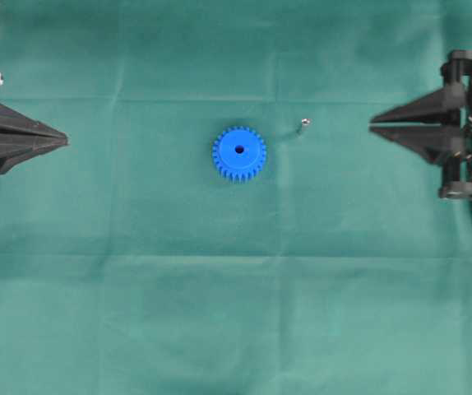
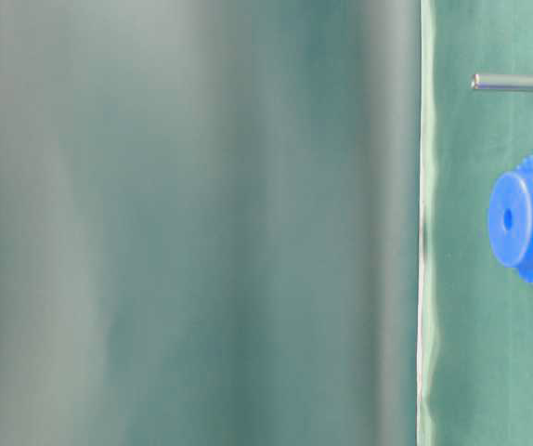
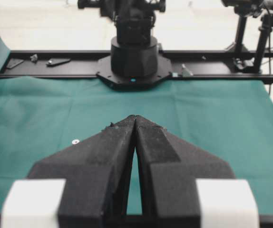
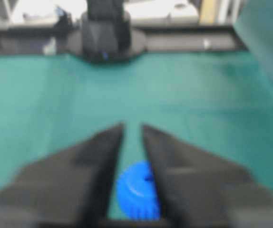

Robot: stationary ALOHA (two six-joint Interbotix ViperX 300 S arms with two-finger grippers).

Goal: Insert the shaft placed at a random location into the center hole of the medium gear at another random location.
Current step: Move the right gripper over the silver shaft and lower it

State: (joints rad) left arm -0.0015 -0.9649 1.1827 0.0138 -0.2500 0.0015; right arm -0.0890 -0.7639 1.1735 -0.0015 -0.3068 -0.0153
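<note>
Medium gear (image 1: 238, 153) flat mid-desk, center hole (image 1: 238, 150) up. Shaft (image 1: 303, 124) near, right, apart. Left hand (image 1: 65, 140) closed, empty. Right hand (image 1: 372, 125) slightly parted, empty.

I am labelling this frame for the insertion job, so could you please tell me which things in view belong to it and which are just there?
Belongs to the job:
- shaft
- medium gear
- center hole
- left gripper
- right gripper

Just there:
- green cloth

The blue toothed medium gear (image 1: 239, 154) lies flat mid-cloth, its dark center hole (image 1: 239, 150) facing up; the tiny silvery shaft (image 1: 303, 124) stands apart nearby
</note>
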